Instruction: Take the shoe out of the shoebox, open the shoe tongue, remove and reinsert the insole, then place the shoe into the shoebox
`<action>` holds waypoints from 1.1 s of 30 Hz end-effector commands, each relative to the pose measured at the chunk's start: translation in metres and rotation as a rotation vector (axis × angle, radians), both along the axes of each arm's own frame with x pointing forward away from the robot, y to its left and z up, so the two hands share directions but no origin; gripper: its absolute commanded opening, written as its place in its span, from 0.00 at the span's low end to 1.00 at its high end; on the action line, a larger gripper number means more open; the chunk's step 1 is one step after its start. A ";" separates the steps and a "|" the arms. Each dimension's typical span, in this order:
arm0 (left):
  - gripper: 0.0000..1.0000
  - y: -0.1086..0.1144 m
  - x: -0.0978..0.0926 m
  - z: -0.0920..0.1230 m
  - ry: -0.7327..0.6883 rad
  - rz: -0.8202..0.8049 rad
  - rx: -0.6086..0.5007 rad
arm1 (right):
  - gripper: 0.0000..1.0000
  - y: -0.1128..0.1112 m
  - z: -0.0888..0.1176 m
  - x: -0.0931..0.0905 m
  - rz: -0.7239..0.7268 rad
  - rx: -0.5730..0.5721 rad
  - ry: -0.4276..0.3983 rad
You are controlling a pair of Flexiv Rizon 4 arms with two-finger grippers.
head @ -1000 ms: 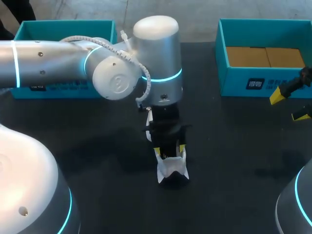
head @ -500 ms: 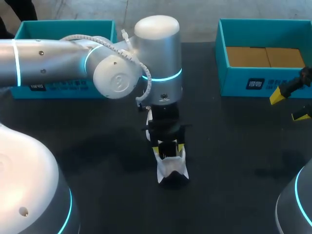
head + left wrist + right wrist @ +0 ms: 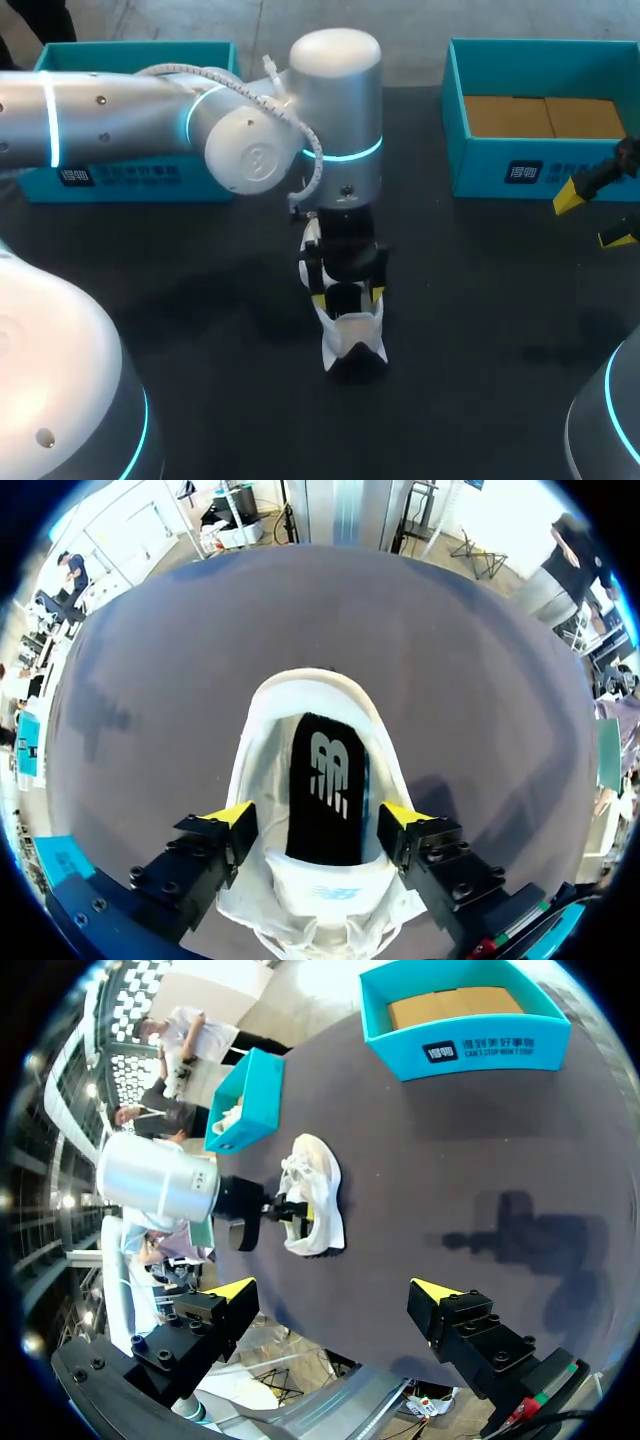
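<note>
A white shoe (image 3: 352, 340) stands on the black table, mid-table. In the left wrist view its mouth gapes and a black insole (image 3: 325, 785) lies inside the shoe (image 3: 270, 780). My left gripper (image 3: 348, 297) hangs over the shoe's tongue end, open. One yellow tip stands on each side of the upper, and nothing is held in the gripper (image 3: 318, 815). My right gripper (image 3: 592, 218) is open and empty at the table's right edge, far from the shoe (image 3: 318, 1200). Its own view shows the right gripper (image 3: 335, 1295) above bare table, with the left gripper (image 3: 275, 1210) at the shoe.
A teal shoebox (image 3: 500, 165) with brown cardboard inside stands at the back right. Its side wall (image 3: 480, 1050) also shows in the right wrist view. A second teal box (image 3: 60, 65) stands at the back left, partly behind my left arm.
My left gripper's fingers have spread wider at the shoe and its height is about the same, with the arm shifting a little to the right. The right arm has not moved.
</note>
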State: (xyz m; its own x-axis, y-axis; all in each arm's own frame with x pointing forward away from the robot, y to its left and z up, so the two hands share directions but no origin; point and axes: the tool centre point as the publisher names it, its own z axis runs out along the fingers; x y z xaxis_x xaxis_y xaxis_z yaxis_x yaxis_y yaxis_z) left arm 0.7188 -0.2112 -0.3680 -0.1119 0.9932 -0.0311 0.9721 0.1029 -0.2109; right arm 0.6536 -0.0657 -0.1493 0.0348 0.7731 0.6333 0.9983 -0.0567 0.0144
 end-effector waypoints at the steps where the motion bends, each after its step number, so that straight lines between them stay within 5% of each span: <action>1: 0.80 -0.001 0.007 0.001 0.002 0.002 0.006 | 1.00 0.001 -0.001 0.000 -0.001 -0.003 0.001; 10: 0.92 0.001 -0.009 0.012 0.048 -0.036 0.005 | 1.00 0.001 -0.001 0.000 -0.001 -0.003 0.001; 14: 0.85 0.000 -0.013 0.012 0.037 -0.039 0.009 | 1.00 0.001 -0.001 0.000 -0.001 -0.003 0.001; 33: 0.85 0.000 0.019 -0.001 0.034 0.018 0.063 | 1.00 0.001 -0.001 0.000 -0.001 -0.003 0.001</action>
